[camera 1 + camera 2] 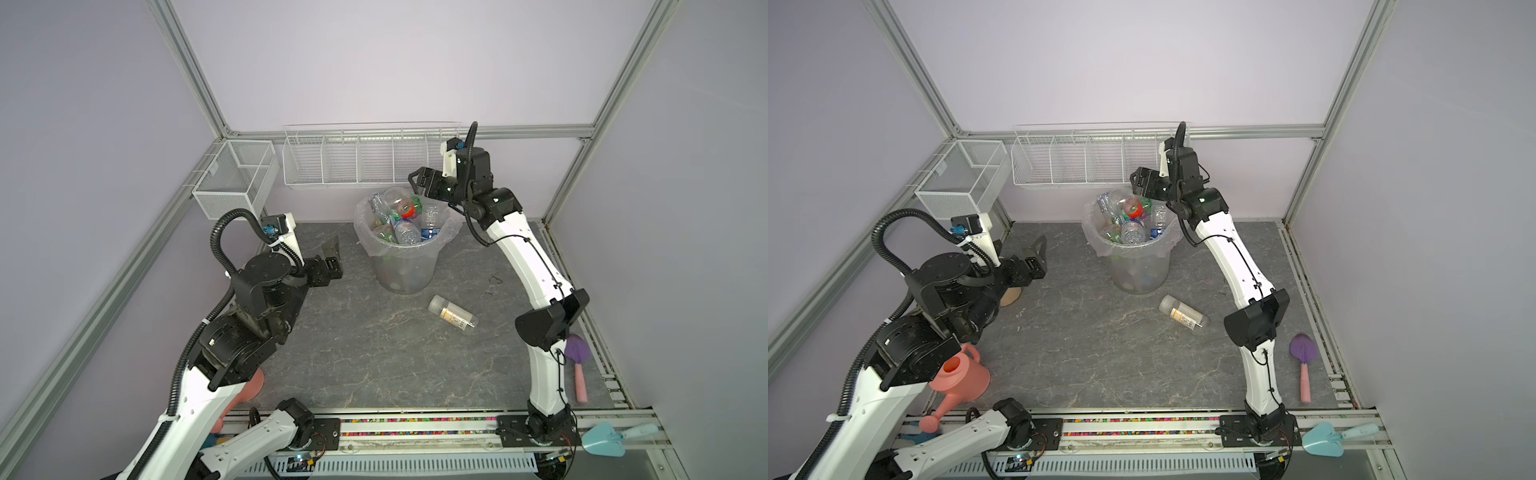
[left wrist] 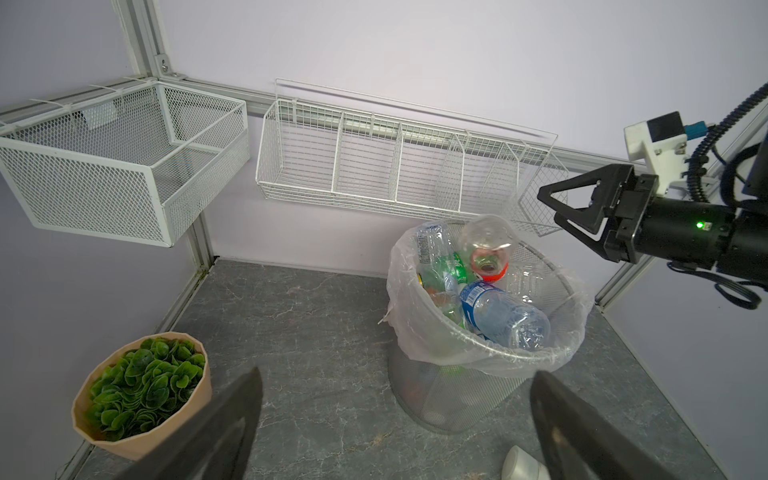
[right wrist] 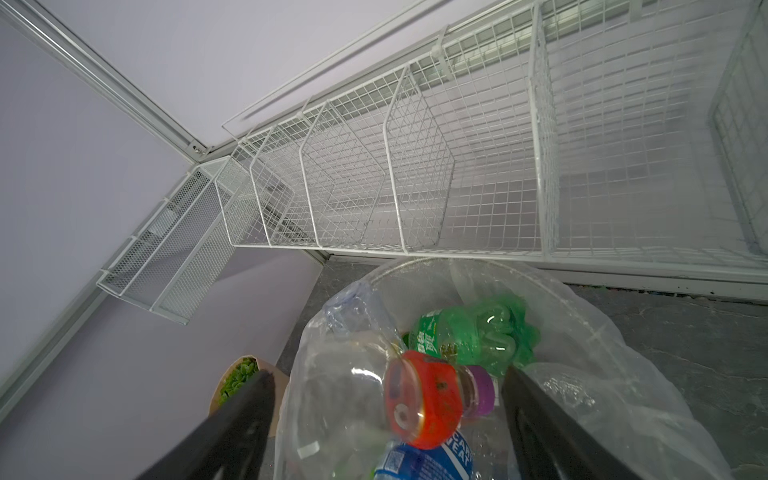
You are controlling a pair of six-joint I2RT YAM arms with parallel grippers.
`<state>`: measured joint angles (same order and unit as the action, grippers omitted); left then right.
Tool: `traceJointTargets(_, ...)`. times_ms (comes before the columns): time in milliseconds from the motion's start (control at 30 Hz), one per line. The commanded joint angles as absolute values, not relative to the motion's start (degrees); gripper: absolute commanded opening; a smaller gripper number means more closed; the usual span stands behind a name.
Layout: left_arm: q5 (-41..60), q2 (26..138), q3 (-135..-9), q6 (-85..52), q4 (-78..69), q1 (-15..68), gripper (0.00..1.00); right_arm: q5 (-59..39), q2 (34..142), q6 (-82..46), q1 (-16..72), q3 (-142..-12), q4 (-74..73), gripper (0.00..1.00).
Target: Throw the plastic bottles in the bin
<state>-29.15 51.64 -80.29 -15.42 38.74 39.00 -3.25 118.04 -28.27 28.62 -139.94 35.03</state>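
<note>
On the grey tabletop point(image 1: 374, 353) the 12 o'clock bin point(image 1: 405, 270) is heaped, so the orange-labelled bottle point(image 1: 401, 203) beneath my spread, empty right gripper point(image 1: 412, 181) may roll out; left gripper point(image 1: 332, 253) gapes too, a yellow-labelled bottle point(image 1: 453, 313) lies at the bin's 5 o'clock

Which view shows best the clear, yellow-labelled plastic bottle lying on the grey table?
Both top views: the clear plastic bottle lies whole there. The left wrist view shows only its white end; the right wrist view, nothing.

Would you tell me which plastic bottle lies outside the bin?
The clear bottle with the yellow label, lying on its side on the table; all others are piled inside the bin.
</note>
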Motion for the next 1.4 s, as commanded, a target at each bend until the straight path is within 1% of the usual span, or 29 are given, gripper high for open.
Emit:
traceJointTargets(0,-30.0,51.8,-80.9,-16.1,39.6,39.2,1.0,-1.8,109.3,-24.4,28.8,-139.3,32.3,0.88)
traceJointTargets(100,-29.7,52.0,-81.1,-16.4,39.4,39.2,1.0,-1.8,107.2,-24.1,28.8,-136.8,32.9,0.88)
traceJointTargets(300,-28.0,52.9,-81.5,-15.9,40.5,39.1,1.0,-0.9,99.4,-24.0,28.6,-124.5,28.4,0.88)
traceJointTargets(433,-24.3,54.5,-81.7,-14.5,41.4,39.1,1.0,-0.6,94.3,-22.7,28.1,-118.5,28.3,0.88)
traceJointTargets(633,-18.0,57.6,-81.6,-14.1,41.0,39.4,1.0,-2.0,82.4,-20.7,25.2,-102.8,24.2,0.88)
traceJointTargets(800,-15.3,59.1,-80.8,-14.3,39.9,40.4,1.0,-2.2,73.8,-14.1,23.3,-90.7,25.6,0.88)
traceJointTargets(1033,-14.2,66.3,-80.6,-13.3,40.4,49.8,1.0,-0.6,64.4,-14.5,20.3,-77.4,28.3,0.88)
traceJointTargets(1133,-11.3,69.9,-80.6,-15.0,40.0,51.6,1.0,0.2,61.8,-14.7,19.6,-74.7,29.9,0.88)
traceJointTargets(1200,-11.0,71.9,-80.6,-15.6,39.6,53.0,0.99,0.5,60.7,-14.4,19.5,-73.8,31.4,0.88)
traceJointTargets(1367,-9.2,74.5,-78.7,-19.3,36.5,54.8,0.98,0.2,60.3,-11.3,19.4,-71.3,35.6,0.88)
